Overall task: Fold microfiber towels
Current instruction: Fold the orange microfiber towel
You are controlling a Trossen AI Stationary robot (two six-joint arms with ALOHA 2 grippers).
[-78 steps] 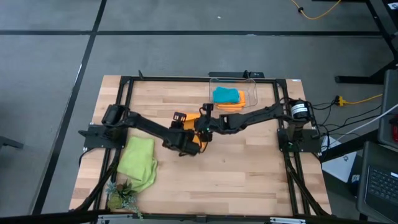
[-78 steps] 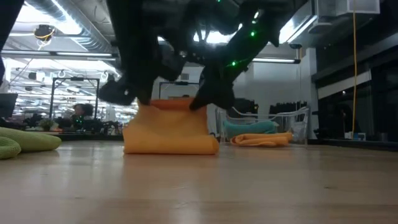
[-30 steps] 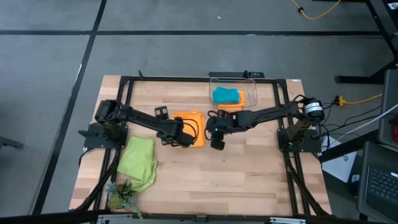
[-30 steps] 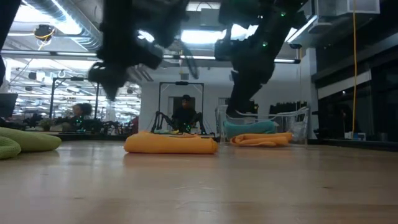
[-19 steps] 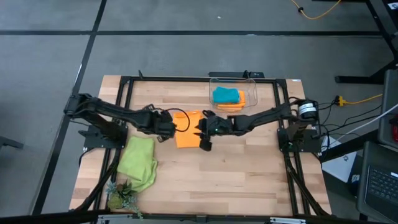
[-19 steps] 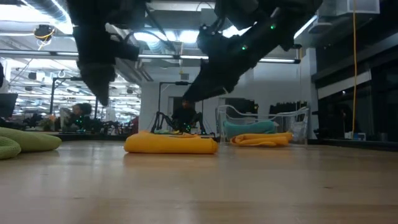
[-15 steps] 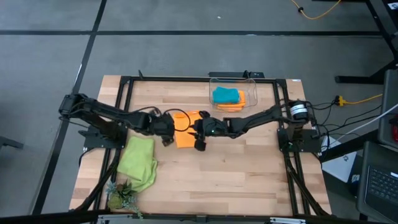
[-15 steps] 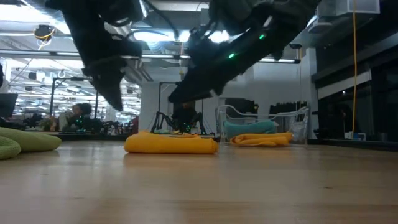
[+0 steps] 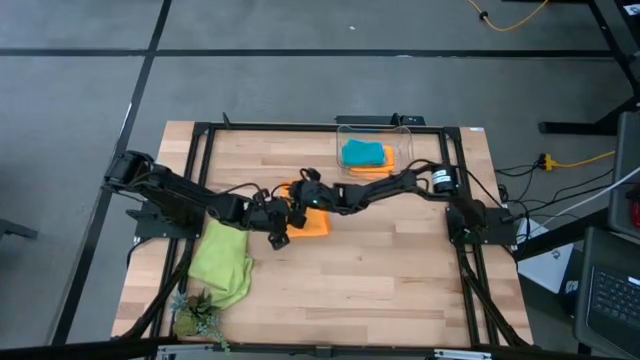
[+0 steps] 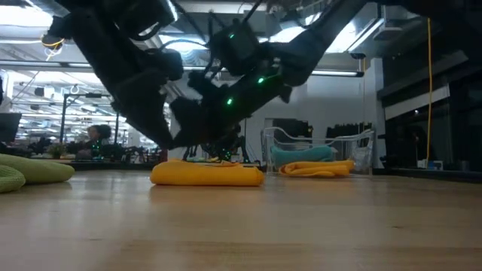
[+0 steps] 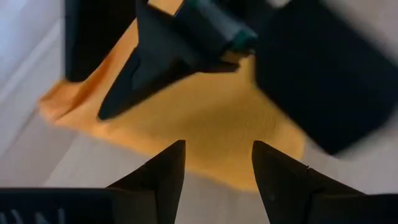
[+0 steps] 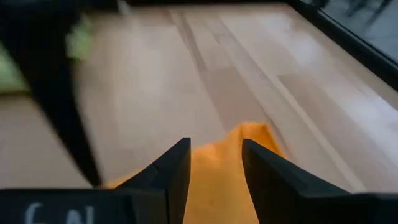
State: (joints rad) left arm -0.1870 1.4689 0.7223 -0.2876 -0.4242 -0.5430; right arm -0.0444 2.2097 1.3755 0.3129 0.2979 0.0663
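- The folded orange towel (image 9: pixel 308 218) lies flat near the centre of the high view, on the pale wood-plank worktop (image 9: pixel 390 280). It makes a soft, thick rectangle with rounded edges.
- Both hands meet over it. The left hand (image 9: pixel 277 220) comes in from the frame's left to the towel's left edge. The right hand (image 9: pixel 303 190) reaches from the right to its upper left corner.
- The left hand is released, its dark fingers (image 11: pixel 163 171) spread with only orange nap between them, holding nothing. In its wrist view the towel lies straight ahead, just past the fingertips.
- The right hand is also released and empty, with orange cloth showing in the gap between its fingers (image 12: pixel 171 171).
- My judgement is that both hands are about equally near, and the next pinch depends on each reaching an opposite towel edge.
- A lime green towel (image 9: pixel 222 258) sits loosely crumpled at lower left, beside a small plant (image 9: pixel 192 318).
- A clear bin (image 9: pixel 405 142) at upper centre holds a turquoise towel (image 9: pixel 362 153) on another orange towel (image 9: pixel 372 170), both folded.
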